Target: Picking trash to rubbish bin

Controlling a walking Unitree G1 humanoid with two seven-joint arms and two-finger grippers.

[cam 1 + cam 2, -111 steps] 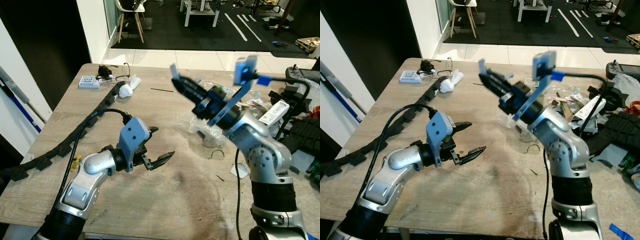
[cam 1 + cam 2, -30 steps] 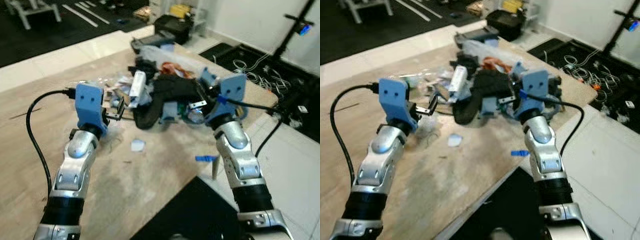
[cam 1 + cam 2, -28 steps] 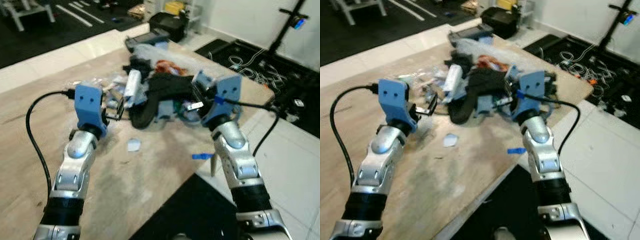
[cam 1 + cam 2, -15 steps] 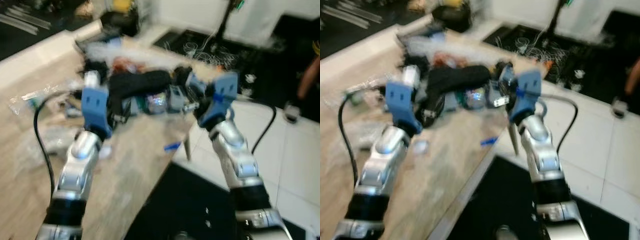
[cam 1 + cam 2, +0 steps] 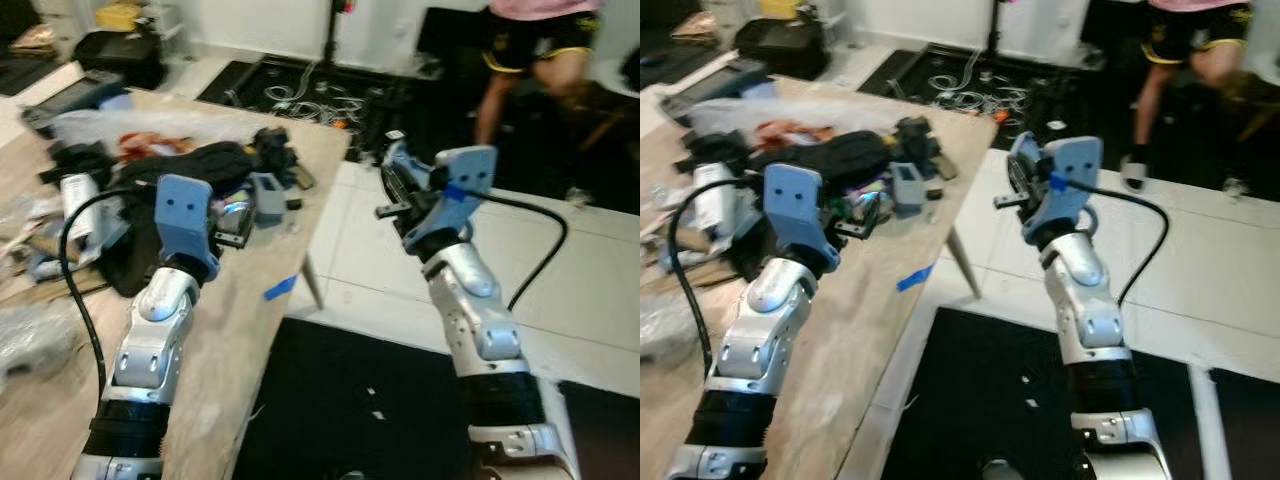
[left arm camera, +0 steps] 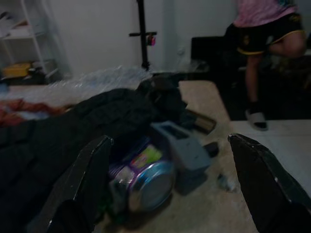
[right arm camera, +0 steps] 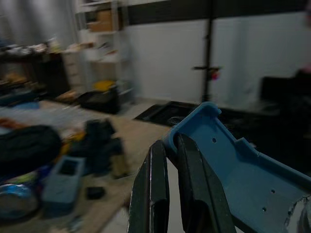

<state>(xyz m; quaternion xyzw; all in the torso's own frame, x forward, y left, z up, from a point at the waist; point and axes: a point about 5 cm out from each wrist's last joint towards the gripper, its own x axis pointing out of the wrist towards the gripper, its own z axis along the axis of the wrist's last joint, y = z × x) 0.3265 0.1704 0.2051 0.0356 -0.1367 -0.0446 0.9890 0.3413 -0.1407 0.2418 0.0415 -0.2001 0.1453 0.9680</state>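
Mid-turn at the right-hand corner of the wooden table (image 5: 240, 330), no rubbish bin to be seen. Right gripper (image 7: 167, 194) raised out past the table's right edge, above white floor tiles (image 5: 350, 290); fingers pressed almost together around a blue plastic piece (image 7: 228, 155) — looks like the trash being carried, though possibly part of the rig; hard to tell. Left gripper (image 6: 170, 170) above the table near that edge, jaws spread wide, holding nothing, aimed at a clutter pile (image 5: 200, 170): dark cloth, grey box (image 6: 182, 148), shiny can (image 6: 146, 177). Blue tape scrap (image 5: 280, 288) at the table's edge. A person (image 5: 530, 50) standing on the dark mat beyond. Advice for the carry: hold the pinch firm, keep the wrist level, finish turning until the bin comes into sight before lowering anything. Keep the empty left arm high enough to clear the pile; give the person room.
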